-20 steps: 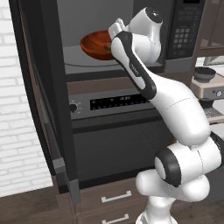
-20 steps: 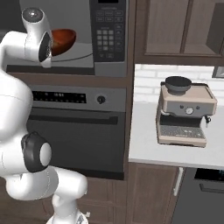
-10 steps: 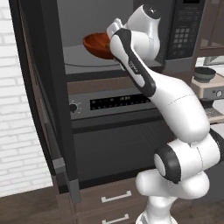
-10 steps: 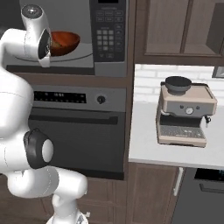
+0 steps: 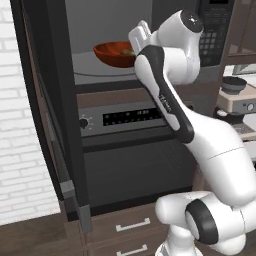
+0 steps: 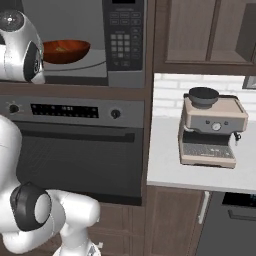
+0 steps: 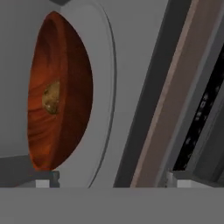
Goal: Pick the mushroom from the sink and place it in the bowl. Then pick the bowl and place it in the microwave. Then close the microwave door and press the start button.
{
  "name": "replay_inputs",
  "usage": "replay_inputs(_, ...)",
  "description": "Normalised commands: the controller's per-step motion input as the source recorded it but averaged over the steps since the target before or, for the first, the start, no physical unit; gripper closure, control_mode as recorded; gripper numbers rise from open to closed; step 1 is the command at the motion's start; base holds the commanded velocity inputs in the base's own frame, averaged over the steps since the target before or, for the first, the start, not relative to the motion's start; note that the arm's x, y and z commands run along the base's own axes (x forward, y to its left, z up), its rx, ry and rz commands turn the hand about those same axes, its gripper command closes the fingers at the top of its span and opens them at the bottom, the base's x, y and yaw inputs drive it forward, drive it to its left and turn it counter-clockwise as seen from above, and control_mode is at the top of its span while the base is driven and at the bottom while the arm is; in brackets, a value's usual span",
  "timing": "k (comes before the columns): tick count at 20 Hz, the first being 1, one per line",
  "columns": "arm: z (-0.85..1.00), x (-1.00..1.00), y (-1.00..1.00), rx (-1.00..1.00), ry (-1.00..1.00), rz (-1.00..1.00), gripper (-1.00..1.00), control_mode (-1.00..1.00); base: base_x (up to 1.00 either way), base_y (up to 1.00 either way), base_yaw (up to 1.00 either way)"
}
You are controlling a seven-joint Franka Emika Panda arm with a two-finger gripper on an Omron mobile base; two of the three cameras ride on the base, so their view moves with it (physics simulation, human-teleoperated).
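Observation:
The reddish-brown bowl rests on the grey turntable inside the open microwave, with the tan mushroom lying in it. My gripper is open, its fingertips wide apart with nothing between them. It hovers just outside the bowl's right rim, apart from it. The microwave door stands swung wide open at the left, seen nearly edge-on. The sink is out of view.
The oven with knobs and a display strip sits directly under the microwave. A coffee machine stands on the white counter to the right. Drawers lie below the oven.
My hand has drawn back from the bowl, which stays on the turntable; the right base view now shows more of the bowl.

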Motion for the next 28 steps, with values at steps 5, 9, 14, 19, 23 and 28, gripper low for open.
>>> replay_inputs(5, -0.02, -0.71, -0.29, -0.14, -0.18, -0.01, -1.00, -1.00, 0.00, 0.00, 0.00)
replay_inputs(9, -0.18, -0.16, -0.25, -0.23, -0.01, 0.00, -1.00, -1.00, 0.00, 0.00, 0.00)
replay_inputs(14, 0.00, -0.55, -0.22, -0.36, -0.04, -0.07, -1.00, -1.00, 0.00, 0.00, 0.00)
replay_inputs(19, -0.09, -0.39, -0.03, -0.38, -0.06, -0.15, -1.00, -1.00, 0.00, 0.00, 0.00)
replay_inputs(23, -0.36, -0.16, -0.08, -0.41, -0.13, -0.13, -1.00, -1.00, 0.00, 0.00, 0.00)
replay_inputs(28, -0.42, -0.11, -0.18, -0.44, -0.22, -0.10, -1.00, -1.00, 0.00, 0.00, 0.00)
